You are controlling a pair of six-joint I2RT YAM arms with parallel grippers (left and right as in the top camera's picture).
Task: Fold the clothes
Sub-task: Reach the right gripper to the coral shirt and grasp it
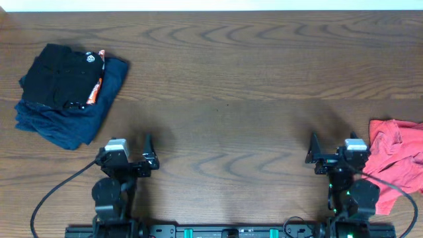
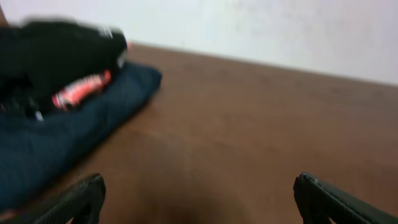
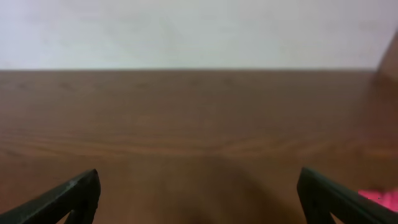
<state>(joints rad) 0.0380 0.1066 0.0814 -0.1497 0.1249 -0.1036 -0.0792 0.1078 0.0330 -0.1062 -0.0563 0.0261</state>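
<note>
On the table [image 1: 225,79], far right, the coral-red T-shirt [image 1: 396,151] lies crumpled.

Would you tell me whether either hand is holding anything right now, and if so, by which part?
Nothing is held. The left hand and the right hand are both open and empty; the red T-shirt lies crumpled to the right, ungripped.

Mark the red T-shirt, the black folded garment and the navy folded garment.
red T-shirt [image 1: 396,153]: overhead view, middle of the crumpled fabric.
black folded garment [image 1: 58,74]: overhead view, centre of its top face.
navy folded garment [image 1: 69,124]: overhead view, exposed part below the black one.
</note>
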